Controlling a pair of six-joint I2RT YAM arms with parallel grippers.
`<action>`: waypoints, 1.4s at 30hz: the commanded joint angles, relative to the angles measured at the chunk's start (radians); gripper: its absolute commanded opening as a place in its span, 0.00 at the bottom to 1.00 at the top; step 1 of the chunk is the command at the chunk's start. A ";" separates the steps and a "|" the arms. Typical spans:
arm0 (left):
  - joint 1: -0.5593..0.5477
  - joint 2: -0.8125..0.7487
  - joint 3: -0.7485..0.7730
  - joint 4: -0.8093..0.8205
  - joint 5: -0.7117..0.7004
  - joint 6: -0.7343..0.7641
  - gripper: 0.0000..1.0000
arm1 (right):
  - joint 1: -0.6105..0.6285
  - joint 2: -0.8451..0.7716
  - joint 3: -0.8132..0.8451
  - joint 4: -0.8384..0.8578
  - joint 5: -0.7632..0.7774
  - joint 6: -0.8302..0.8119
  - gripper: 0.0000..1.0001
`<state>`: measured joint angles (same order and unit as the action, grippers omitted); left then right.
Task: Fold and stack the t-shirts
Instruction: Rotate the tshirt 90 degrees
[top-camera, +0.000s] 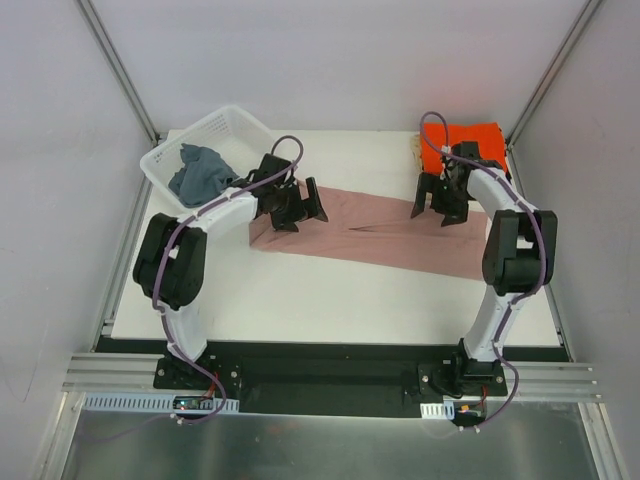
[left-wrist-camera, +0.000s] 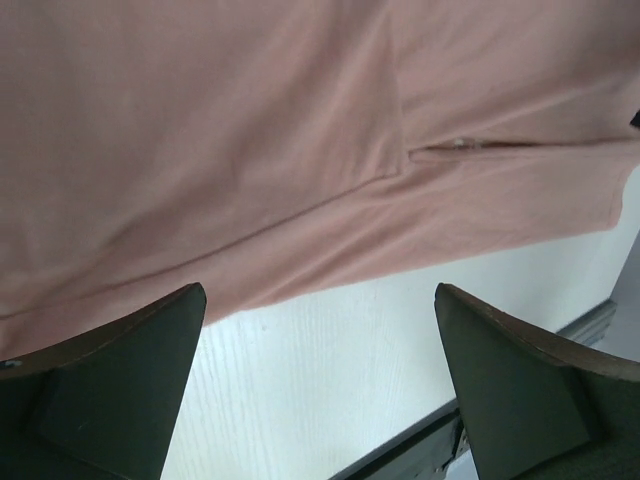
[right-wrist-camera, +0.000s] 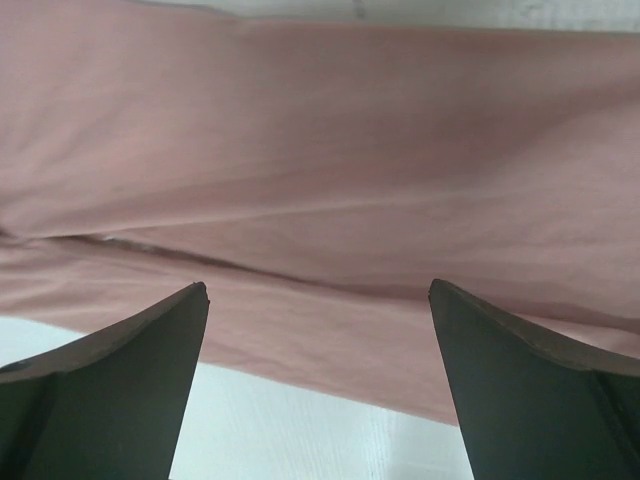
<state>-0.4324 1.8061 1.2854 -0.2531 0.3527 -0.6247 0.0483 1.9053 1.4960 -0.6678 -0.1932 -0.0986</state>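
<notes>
Right, both claws are spread wide and hold nothing. The left claw (top-camera: 300, 208) hangs over the left end of the dusty-pink t-shirt (top-camera: 370, 238), and the right claw (top-camera: 438, 207) hangs over its right part, near the far edge. That shirt lies flat across the middle of the counter (top-camera: 330, 300) as a long band, starting just beside the white basket (top-camera: 228, 118) on the left. A dark, narrow wedge shows near the band's middle, where one layer overlaps another.

From the left wrist I see the left claw (left-wrist-camera: 320, 290) with its two dark fingers (left-wrist-camera: 130, 380) far apart at the bottom of the view. The dusty-pink t-shirt (left-wrist-camera: 250, 130) fills the upper part, and bare white counter (left-wrist-camera: 330, 380) shows between the fingers. A slit with a small pale tag sits toward the right of the cloth.

From the right wrist the view is much the same: the right claw (right-wrist-camera: 318, 288) gaping, the dusty-pink t-shirt (right-wrist-camera: 330, 150) above, a strip of counter (right-wrist-camera: 300, 430) below. I cannot tell from either wrist view whether the fingertips touch the cloth.

The bright orange t-shirt (top-camera: 470, 142) sits folded at the far right corner of the counter, just behind the right claw. In the basket at the far left corner lies a crumpled grey-blue cloth (top-camera: 200, 172).
</notes>
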 joint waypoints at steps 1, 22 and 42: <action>0.007 0.081 0.066 -0.054 -0.073 -0.055 0.99 | -0.005 0.073 0.041 -0.015 -0.028 -0.023 0.97; 0.026 0.711 0.875 -0.222 0.081 -0.084 0.99 | 0.180 -0.359 -0.683 0.125 -0.279 0.273 0.97; 0.070 0.943 1.249 0.133 0.083 -0.308 0.99 | 0.659 -0.340 -0.470 0.120 -0.096 0.389 0.97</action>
<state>-0.3946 2.7632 2.5256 -0.1978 0.4641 -0.9073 0.7055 1.6390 0.9657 -0.3927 -0.5030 0.3099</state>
